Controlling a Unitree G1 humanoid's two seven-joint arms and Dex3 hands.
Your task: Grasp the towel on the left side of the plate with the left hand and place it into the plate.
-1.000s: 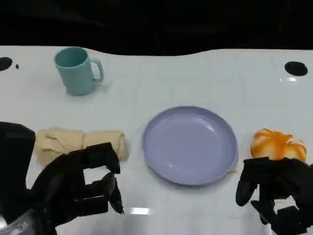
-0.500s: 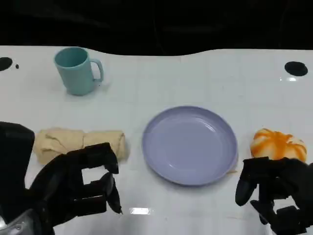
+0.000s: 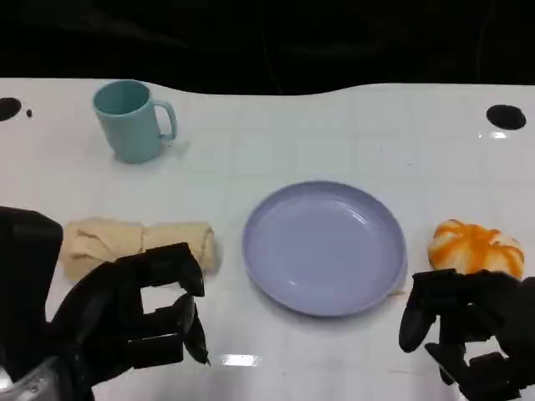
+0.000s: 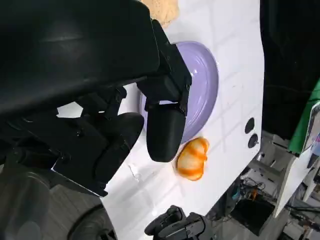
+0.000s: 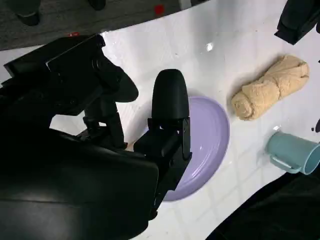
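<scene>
- the towel (image 3: pixel 138 244), beige and rolled, is seen lying on the white table (image 3: pixel 334 134) just left of the plate (image 3: pixel 324 247), apart from its rim; none of it lies in the plate.
- in the right wrist view the towel (image 5: pixel 270 86) is shown at the upper right, above the mug (image 5: pixel 292 152).
- the left hand (image 3: pixel 138 317) is placed near of the towel, at the near left of the table; its fingers are nearly shut and partly curled, and nothing is held. whether the fingertips touch the towel's near edge cannot be told.
- the plate, lavender and round, is set at the table's centre.
- the right hand (image 3: pixel 468 330) is found at the near right, just near of the orange-and-white object (image 3: pixel 475 246); its fingers are apart and loosely bent, with nothing gripped.
- the orange-and-white object, rounded, rests just right of the plate.
- a teal mug (image 3: pixel 131 119) stands upright at the far left, well apart from the towel, its handle turned right.
- in the left wrist view the plate (image 4: pixel 202 90) and the orange-and-white object (image 4: pixel 192 158) are visible beyond the left hand's fingers (image 4: pixel 165 131).
</scene>
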